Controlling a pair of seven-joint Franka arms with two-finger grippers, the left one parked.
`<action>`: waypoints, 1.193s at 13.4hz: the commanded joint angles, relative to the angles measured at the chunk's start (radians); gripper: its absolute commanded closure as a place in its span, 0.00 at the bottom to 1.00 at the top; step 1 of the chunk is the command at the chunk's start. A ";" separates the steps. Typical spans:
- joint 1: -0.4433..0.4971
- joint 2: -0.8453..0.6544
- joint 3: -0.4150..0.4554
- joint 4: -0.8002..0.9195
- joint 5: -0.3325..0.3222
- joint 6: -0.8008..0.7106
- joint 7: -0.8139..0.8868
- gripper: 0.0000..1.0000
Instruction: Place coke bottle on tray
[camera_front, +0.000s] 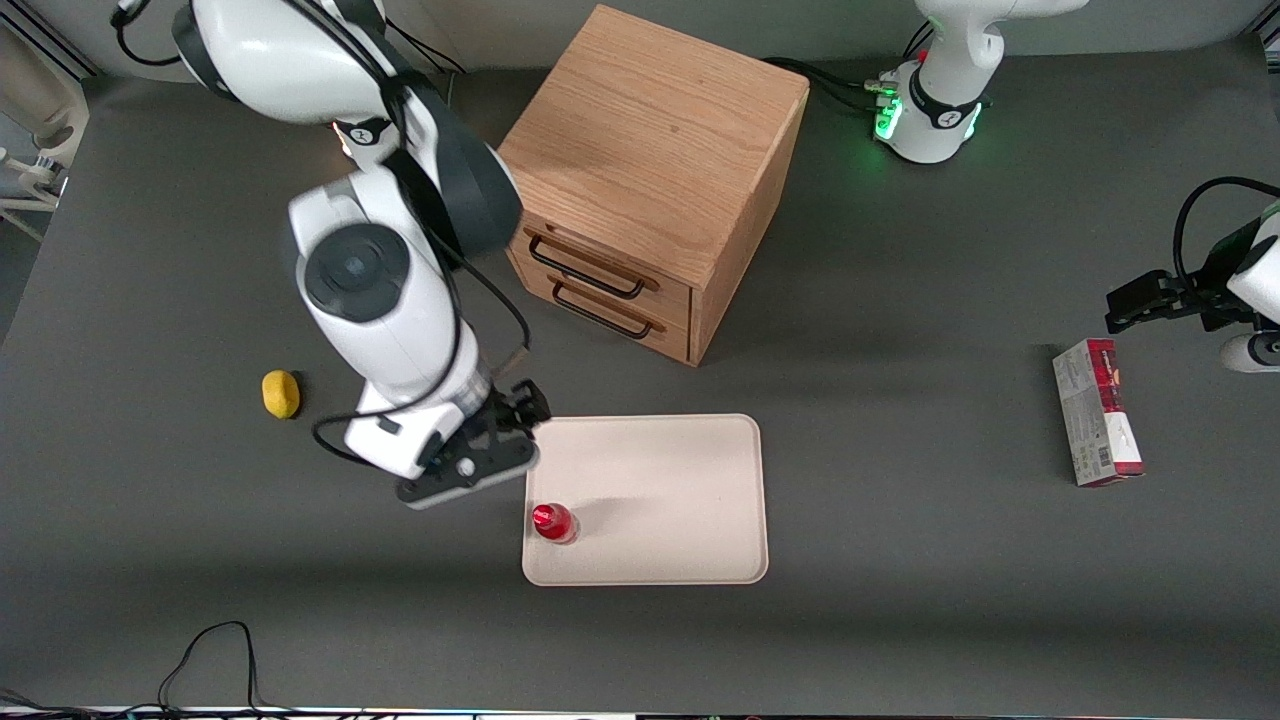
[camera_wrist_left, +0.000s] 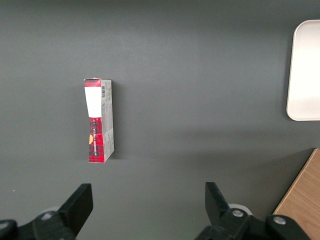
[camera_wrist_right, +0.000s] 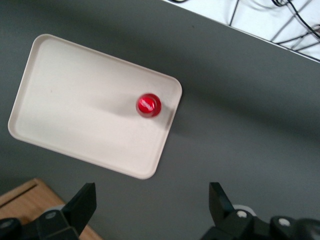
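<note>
The coke bottle (camera_front: 553, 523), small and red with a red cap, stands upright on the cream-white tray (camera_front: 670, 500), in the corner nearest the front camera toward the working arm's end. In the right wrist view the coke bottle (camera_wrist_right: 148, 105) stands near a rounded corner of the tray (camera_wrist_right: 75, 100). My gripper (camera_front: 478, 462) is raised above the table beside the tray's edge, farther from the front camera than the bottle. It is open and empty, with its fingers (camera_wrist_right: 82, 205) wide apart over bare table.
A wooden drawer cabinet (camera_front: 650, 170) stands farther from the front camera than the tray. A yellow lemon (camera_front: 281, 393) lies toward the working arm's end. A red-and-grey carton (camera_front: 1097, 412) lies toward the parked arm's end, also in the left wrist view (camera_wrist_left: 98, 120).
</note>
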 joint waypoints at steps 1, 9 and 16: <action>-0.030 -0.090 -0.005 -0.038 0.007 -0.118 -0.030 0.00; -0.308 -0.487 -0.012 -0.537 0.088 -0.006 -0.151 0.00; -0.438 -0.647 -0.014 -0.728 0.085 0.066 -0.241 0.00</action>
